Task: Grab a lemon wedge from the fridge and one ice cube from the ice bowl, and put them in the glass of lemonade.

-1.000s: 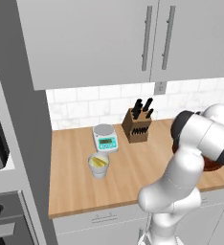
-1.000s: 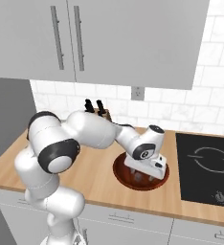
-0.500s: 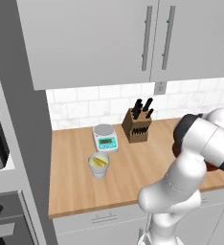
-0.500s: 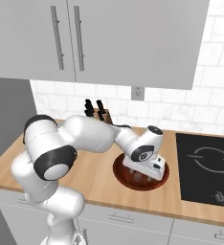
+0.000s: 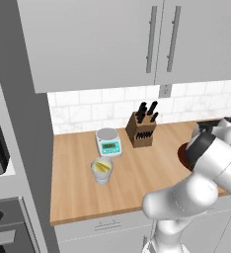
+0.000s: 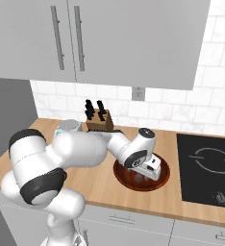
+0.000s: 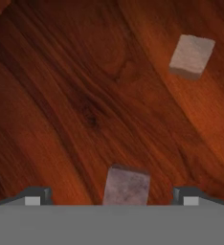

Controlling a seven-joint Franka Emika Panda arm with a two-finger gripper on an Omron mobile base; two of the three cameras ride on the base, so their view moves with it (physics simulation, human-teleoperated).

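Now: claw (image 7: 112, 201) wide, low inside ice bowl (image 6: 165, 180); ice cube (image 7: 126, 186) centred at frame bottom between tips. Best: descend squarely, then close.

Hand (image 7: 112, 194) low, fingers spread wide apart

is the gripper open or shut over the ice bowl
Open. In the hand view the gripper has its fingertips wide apart, an ice cube between them, inside the ice bowl.
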